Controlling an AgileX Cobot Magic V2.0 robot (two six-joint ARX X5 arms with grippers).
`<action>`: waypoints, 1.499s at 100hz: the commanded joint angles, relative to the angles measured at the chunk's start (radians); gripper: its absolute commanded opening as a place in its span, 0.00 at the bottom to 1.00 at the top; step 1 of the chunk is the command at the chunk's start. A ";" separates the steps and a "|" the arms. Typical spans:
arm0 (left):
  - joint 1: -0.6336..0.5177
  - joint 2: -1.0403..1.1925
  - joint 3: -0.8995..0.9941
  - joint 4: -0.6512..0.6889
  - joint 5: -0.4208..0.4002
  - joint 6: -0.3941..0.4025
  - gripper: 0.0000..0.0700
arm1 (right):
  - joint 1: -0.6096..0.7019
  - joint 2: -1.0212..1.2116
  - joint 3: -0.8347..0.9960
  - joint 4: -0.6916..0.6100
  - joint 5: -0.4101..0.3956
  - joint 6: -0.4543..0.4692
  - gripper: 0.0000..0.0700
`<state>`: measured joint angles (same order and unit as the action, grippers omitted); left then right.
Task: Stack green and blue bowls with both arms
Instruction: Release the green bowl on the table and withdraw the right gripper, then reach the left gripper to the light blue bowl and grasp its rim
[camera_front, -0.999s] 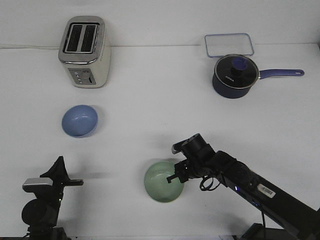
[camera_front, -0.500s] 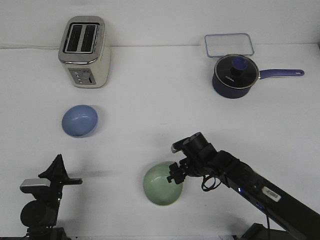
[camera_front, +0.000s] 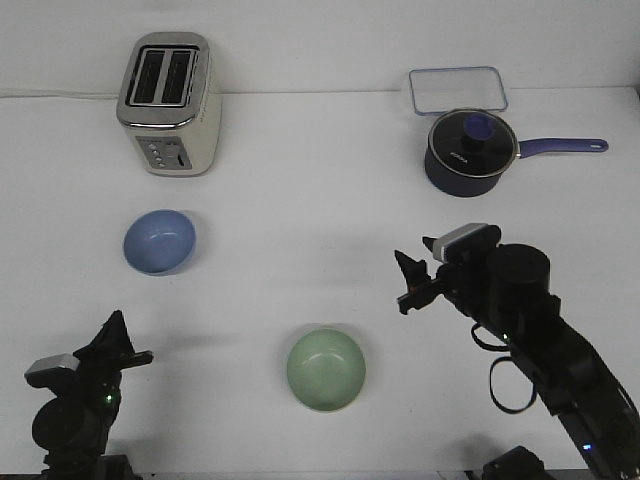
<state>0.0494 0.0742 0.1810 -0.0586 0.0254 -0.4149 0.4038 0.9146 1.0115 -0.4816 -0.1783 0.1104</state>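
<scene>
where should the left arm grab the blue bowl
Grip the blue bowl by its rim, coming from above with one finger inside and one outside. It sits upright, mouth up, and its smooth rounded wall offers little else to pinch. The near-left edge faces the left tool and nothing stands close around it.

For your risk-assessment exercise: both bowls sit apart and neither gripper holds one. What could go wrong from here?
1. The green bowl and blue bowl are smooth and round, so a rim pinch may slip.
2. The left gripper and right gripper could collide when they converge to stack.
</scene>
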 joint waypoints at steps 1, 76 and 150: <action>0.000 0.058 0.060 -0.014 -0.002 -0.020 0.02 | 0.001 -0.062 -0.085 0.060 0.023 -0.018 0.51; 0.019 1.232 0.888 -0.378 0.009 0.224 0.68 | 0.002 -0.430 -0.505 0.190 0.123 0.050 0.51; 0.108 1.581 0.942 -0.333 0.116 0.220 0.18 | 0.002 -0.430 -0.505 0.189 0.115 0.050 0.51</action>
<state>0.1547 1.6371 1.0977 -0.3973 0.1371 -0.2001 0.4007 0.4820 0.5030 -0.3016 -0.0597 0.1543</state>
